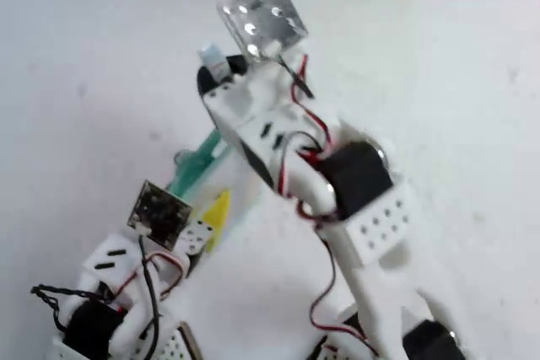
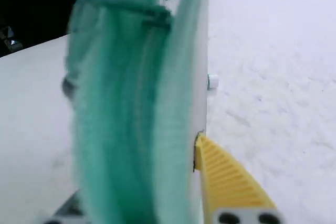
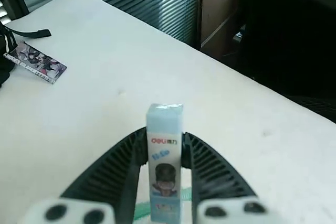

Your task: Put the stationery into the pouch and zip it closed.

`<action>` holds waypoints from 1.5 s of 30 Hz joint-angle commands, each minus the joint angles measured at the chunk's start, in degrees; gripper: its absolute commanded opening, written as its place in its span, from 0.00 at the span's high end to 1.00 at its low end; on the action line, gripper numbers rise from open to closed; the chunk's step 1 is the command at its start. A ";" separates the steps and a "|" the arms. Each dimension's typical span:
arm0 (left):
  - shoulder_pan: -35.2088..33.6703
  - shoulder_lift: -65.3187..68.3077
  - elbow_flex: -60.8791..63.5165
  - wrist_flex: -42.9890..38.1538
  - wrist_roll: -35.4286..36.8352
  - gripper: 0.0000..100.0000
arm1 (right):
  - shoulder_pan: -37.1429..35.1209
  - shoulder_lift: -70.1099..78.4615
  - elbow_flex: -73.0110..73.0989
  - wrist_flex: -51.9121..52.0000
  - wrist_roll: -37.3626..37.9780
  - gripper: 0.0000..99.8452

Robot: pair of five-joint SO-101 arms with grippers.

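The green mesh zip pouch stands on edge close in front of the left wrist camera. In the high view it lies on the white table between the two arms. Its mouth appears to gape rather than lie zipped, though whether anything is already inside cannot be told. One piece of stationery is plainly outside it: a light-blue block eraser in a printed paper sleeve. The eraser is held upright above the table, just beyond the pouch's far end. By my reading the task is in its loading stage, with this eraser not yet dropped in and the zipping not yet begun. The right gripper has its black jaws closed narrowly on the eraser's sides, clamping its upper half. That arm stretches forward across the middle of the table with its wrist tipped down. The left gripper sits low at the near end of the pouch. Its yellow jaw presses against the pouch's pale side, so it seems to pinch that edge and hold the pouch up. A small printed card lies well apart on the table.
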 commanded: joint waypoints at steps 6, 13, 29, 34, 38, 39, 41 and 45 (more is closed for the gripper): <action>-0.92 -0.04 -2.99 -2.29 0.00 0.84 | -0.48 -14.73 17.67 -9.80 -0.44 0.98; -0.92 -0.04 -2.99 -2.37 0.00 0.84 | -1.89 -21.32 32.79 -23.69 -0.44 0.98; -0.92 -0.04 -2.99 -2.46 0.00 0.84 | -4.18 -21.85 36.40 -22.37 -13.19 0.98; -0.92 -0.04 -2.90 -2.46 0.00 0.84 | -4.18 -21.32 36.57 -19.91 -14.86 0.98; -0.92 -0.04 -0.79 -4.84 0.00 0.84 | -4.44 -21.85 34.37 -17.01 -8.53 0.94; -0.92 -0.04 0.00 -5.80 0.00 0.84 | -4.44 -21.67 33.41 -15.69 -8.62 0.91; -0.92 -0.04 0.88 -6.95 0.00 0.84 | -4.44 -21.85 32.00 -14.11 -8.62 0.82; -0.92 -0.04 1.05 -7.21 0.00 0.84 | -4.44 -21.85 29.54 -12.53 -8.26 0.73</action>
